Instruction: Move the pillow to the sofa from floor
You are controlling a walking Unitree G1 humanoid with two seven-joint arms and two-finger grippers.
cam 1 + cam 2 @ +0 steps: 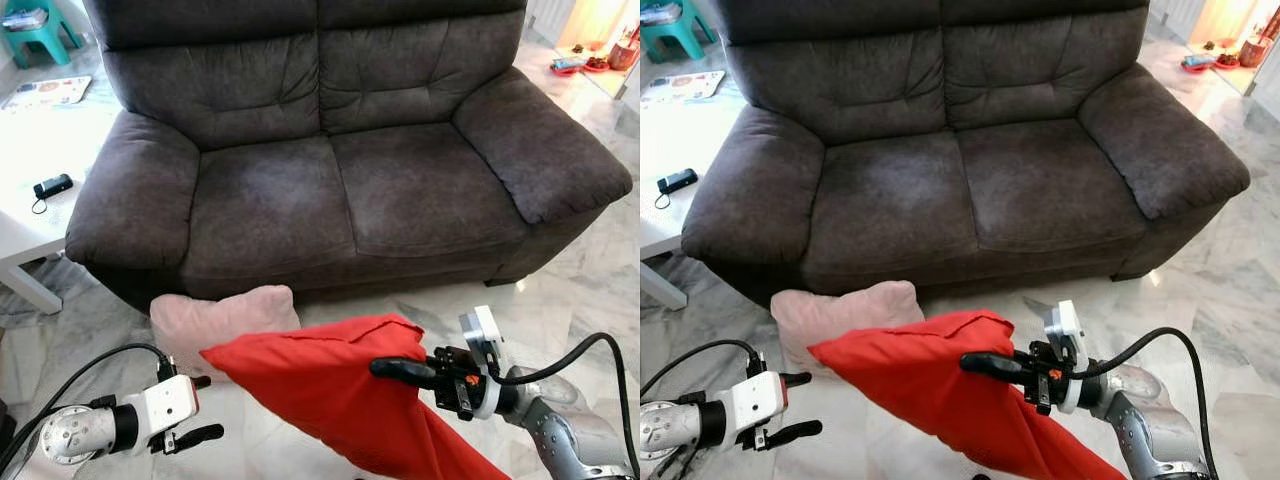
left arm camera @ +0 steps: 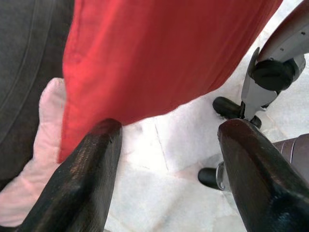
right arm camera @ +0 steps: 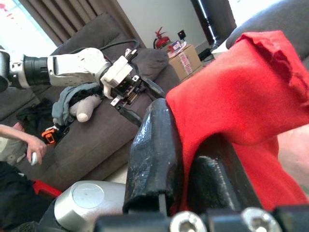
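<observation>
- The left gripper (image 1: 203,409) hovers low in front of the sofa's (image 1: 340,190) left half, its two black fingers (image 2: 82,179) spread apart and holding nothing; the near corner of the red pillow hangs just above them.
- The red pillow (image 1: 330,385) hangs off the floor in front of the sofa's middle, still below seat height.
- The right gripper (image 1: 405,372) is clamped on the pillow's upper corner; red cloth is pinched between its fingers (image 3: 154,150), in front of the sofa's right seat cushion.
- The step in hand appears to be the left gripper's reach for the pillow's free corner; after that the pillow probably has to rise above the front edge of the seat before it goes forward.
- A one-corner hold lets the rest droop and swing, so a slow lift seems wise, and the free left gripper could support the sagging corner.
- A pink pillow (image 1: 215,318) lies on the floor against the sofa's front, below the left seat cushion and behind the red one; the drooping cloth could drag across it.
- A white desk (image 1: 25,180) stands beside the sofa's left armrest with a small black device (image 1: 52,186) on it, well clear of the path.
- Both seat cushions are bare, so I judge either would take the pillow.
- The right wrist view shows a second sofa with clothes and a person's hand (image 3: 35,153); I cannot place it relative to the sofa ahead.
</observation>
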